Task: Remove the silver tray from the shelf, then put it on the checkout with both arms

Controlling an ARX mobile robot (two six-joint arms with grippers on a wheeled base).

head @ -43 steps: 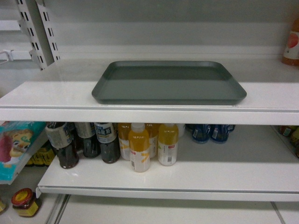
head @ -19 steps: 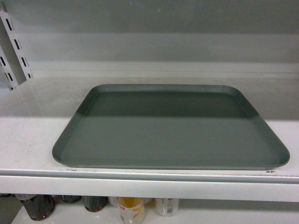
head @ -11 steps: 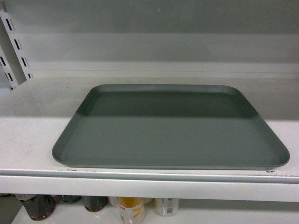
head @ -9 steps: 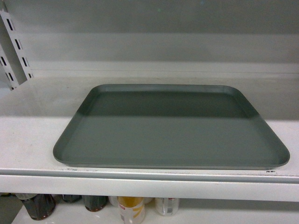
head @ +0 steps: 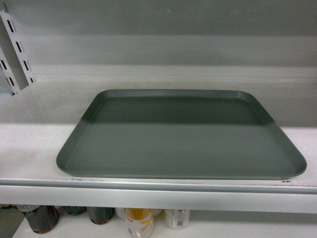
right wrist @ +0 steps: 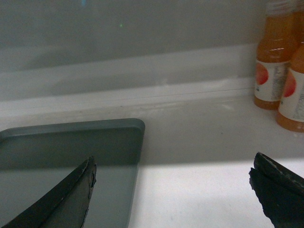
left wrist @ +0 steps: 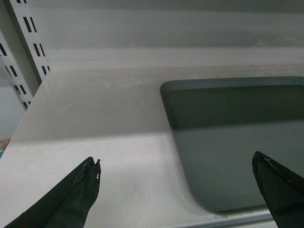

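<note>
Lying flat at the shelf's (head: 34, 153) front edge, long axis running side to side, the silver tray (head: 181, 136) has the left claw (left wrist: 175, 175) straddling its left end, the right claw (right wrist: 171, 183) its right end, both spread wide.

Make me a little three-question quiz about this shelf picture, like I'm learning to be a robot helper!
1. True or false: the silver tray lies flat on the shelf.
2. The left tool is: A) open, B) shut on the tray, C) out of view.
3. What stands at the far right of the right wrist view?

Key:
1. True.
2. A. The right tool is open too, and neither touches the tray.
3. Orange drink bottles.
</note>
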